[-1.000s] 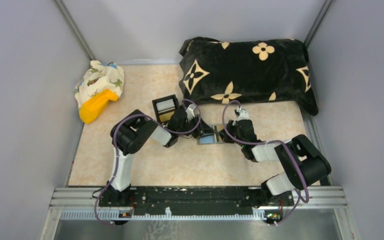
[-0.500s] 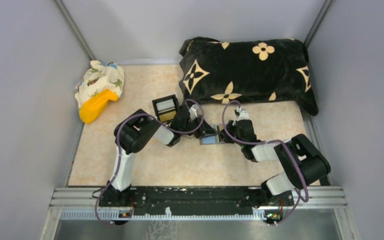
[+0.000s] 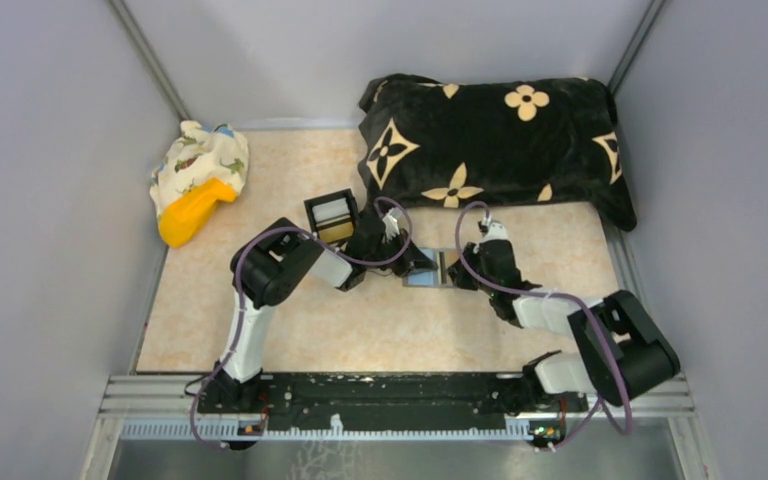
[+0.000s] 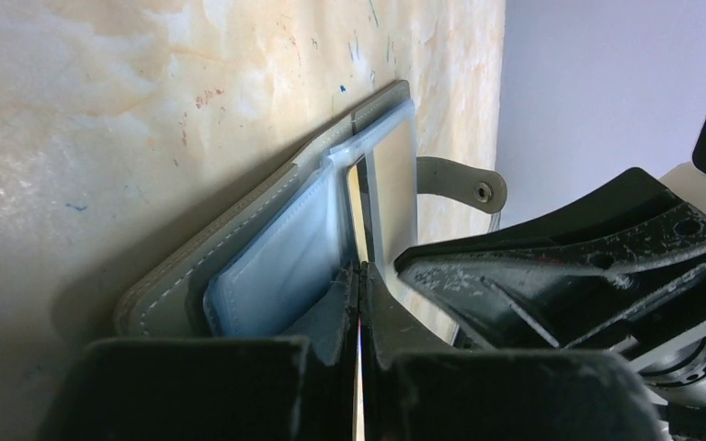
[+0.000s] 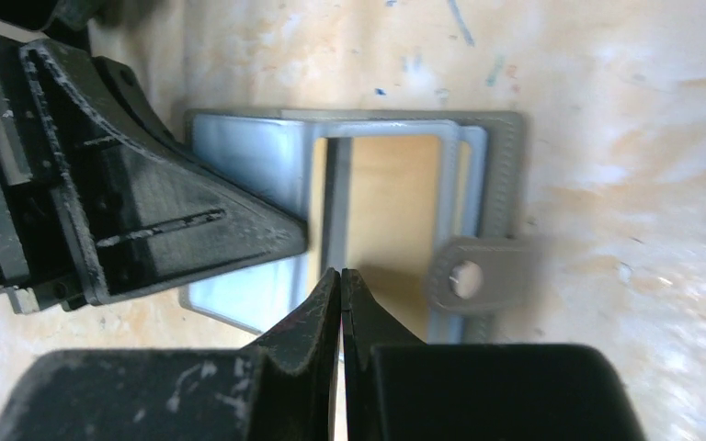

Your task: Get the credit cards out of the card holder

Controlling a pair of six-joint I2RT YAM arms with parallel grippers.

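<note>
A: Since a second ago the right arm (image 3: 620,345) is swinging its elbow out toward the near right, and the left arm (image 3: 270,275) is edging a little rightward. What are the tips doing?

B: On the left wrist view, the left end effector (image 4: 359,280) is pinching, jaws closed to a sliver on a thin leaf (image 4: 391,184) that is standing up from the holder (image 4: 267,266). The right end effector (image 5: 340,278) is closing on the same leaf from the other side, though I am only judging that it is really gripping.

A: And the holder?

B: It is lying open on the tabletop (image 3: 290,320), blue face up, strap (image 5: 473,276) sticking out sideways. Its long axis is running left to right in the top view, from one end effector toward the other, so neither arm is nearer. Both are touching it.

A: Cards?

B: A tan panel (image 5: 386,197) is showing inside the leaf. Card or clear window, I cannot tell. No loose card is showing, so I am reading the task as early.

A: Next move?

B: It is turning on direction. The leaf's edge is lining up with both finger gaps, so one arm should be bracing while the other is drawing along the leaf. Otherwise the holder is likely dragging.
</note>
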